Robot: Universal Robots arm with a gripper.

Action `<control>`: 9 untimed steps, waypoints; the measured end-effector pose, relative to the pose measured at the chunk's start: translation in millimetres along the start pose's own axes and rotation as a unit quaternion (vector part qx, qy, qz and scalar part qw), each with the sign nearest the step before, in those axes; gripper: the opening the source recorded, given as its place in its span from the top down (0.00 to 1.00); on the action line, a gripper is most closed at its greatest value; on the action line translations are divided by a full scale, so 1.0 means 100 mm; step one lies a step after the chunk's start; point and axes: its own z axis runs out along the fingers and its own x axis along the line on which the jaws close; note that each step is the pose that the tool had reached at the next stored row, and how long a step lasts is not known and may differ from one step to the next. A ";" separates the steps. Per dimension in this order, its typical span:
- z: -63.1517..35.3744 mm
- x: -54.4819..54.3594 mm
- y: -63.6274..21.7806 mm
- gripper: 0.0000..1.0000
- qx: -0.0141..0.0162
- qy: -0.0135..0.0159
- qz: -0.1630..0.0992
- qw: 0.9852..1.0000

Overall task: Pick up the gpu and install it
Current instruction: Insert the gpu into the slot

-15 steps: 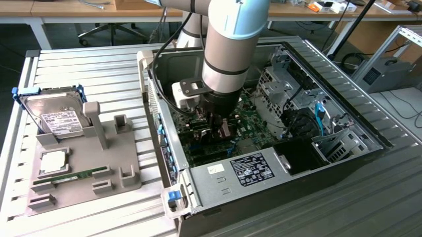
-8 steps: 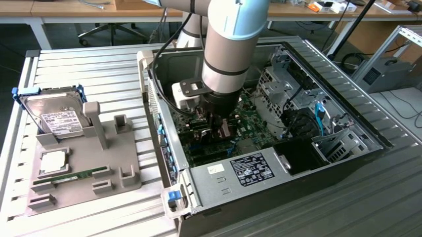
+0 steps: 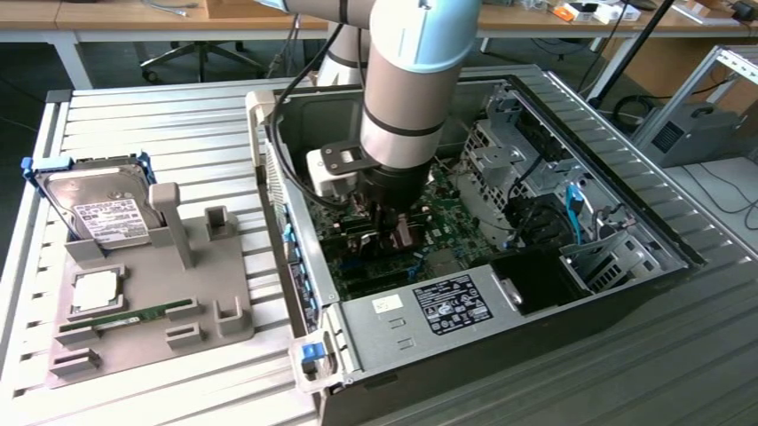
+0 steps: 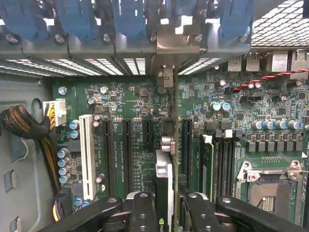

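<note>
The gripper (image 4: 166, 205) has its jaws partly closed on the gpu (image 4: 164, 169), gripping the thin card edge-on from both faces, inside the open computer case (image 3: 616, 209) on the bench (image 3: 154, 120). The card's long axis runs along the motherboard (image 4: 135, 104) slots toward the rear bracket openings, and it sits at a slot just beside the memory stick (image 4: 206, 164); I cannot tell whether it is fully seated.

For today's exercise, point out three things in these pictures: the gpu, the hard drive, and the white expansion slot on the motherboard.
gpu (image 4: 164, 181): wrist view, on its upper edge between the fingers.
hard drive (image 3: 105, 213): exterior view, on its white label.
white slot (image 4: 87, 157): wrist view, mid-length on its white plastic body.
</note>
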 end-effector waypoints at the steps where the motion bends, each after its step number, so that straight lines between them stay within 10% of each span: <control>1: 0.000 0.00 0.001 0.73 0.000 0.000 0.000 1.000; 9: -0.001 0.00 0.004 0.73 0.000 0.000 0.000 1.000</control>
